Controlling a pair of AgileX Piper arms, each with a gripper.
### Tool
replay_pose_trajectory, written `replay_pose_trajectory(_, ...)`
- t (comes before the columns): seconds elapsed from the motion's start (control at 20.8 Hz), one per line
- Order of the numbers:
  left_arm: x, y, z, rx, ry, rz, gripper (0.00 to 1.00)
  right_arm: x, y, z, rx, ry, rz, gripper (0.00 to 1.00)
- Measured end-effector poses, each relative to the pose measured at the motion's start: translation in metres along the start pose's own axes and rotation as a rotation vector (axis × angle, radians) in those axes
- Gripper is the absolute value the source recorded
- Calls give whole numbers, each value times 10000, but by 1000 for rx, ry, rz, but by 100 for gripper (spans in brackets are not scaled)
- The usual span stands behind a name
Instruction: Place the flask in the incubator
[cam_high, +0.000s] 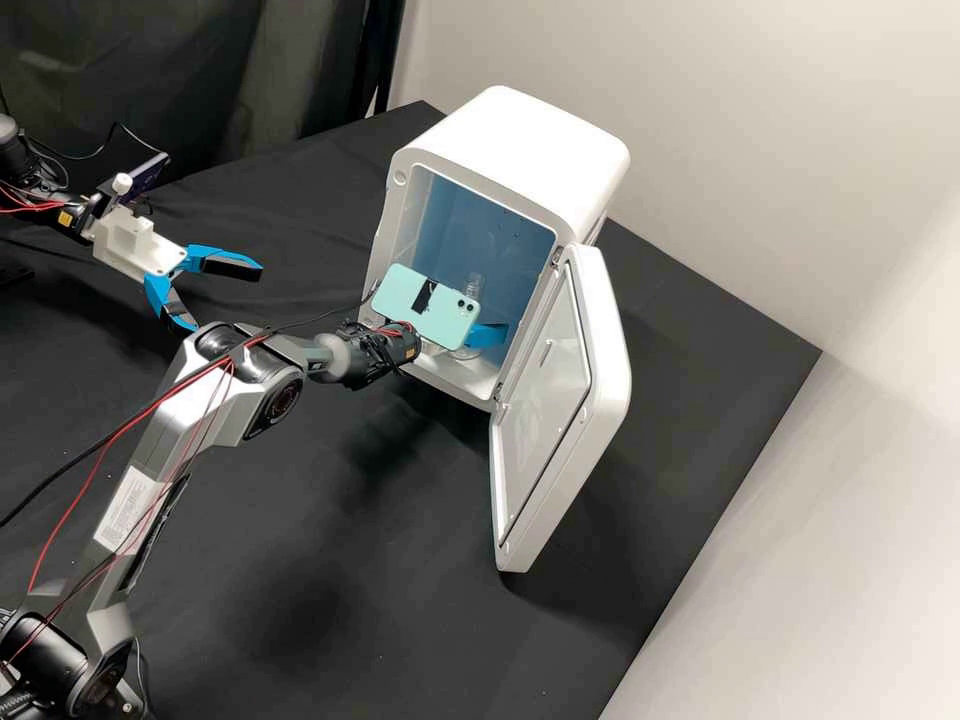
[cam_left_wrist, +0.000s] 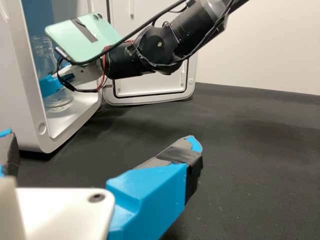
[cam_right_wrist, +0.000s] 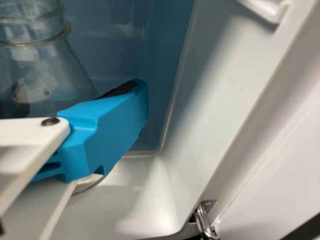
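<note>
Flask (cam_right_wrist: 40, 75) inside incubator (cam_high: 520, 150), right tool (cam_high: 468, 338) at it — grip unreadable; high view shows left tool (cam_high: 222, 297) spread.

The incubator (cam_high: 520, 150) stands on the bench (cam_high: 400, 580), toward its far right side. Its door (cam_high: 560, 400) hangs from the right edge, swung open toward the front. The flask (cam_high: 472, 290) stands upright inside, on the incubator's floor. The right gripper (cam_high: 478, 337) is in through the opening from the left, just beside the flask's lower part; whether it actually touches, I can't quite tell from here. The left gripper (cam_high: 222, 297) hangs above the bench, well to the left of the incubator.
</note>
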Motion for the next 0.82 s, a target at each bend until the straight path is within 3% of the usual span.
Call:
replay_pose_trajectory(0.58,0,0,0,6,0,0,100,77,-90,35,-17,-11,-6,0)
replay_pose_trajectory(0.82,24,-16,-27,-7,18,0,100,119,-67,-23,-17,-2,-16,0)
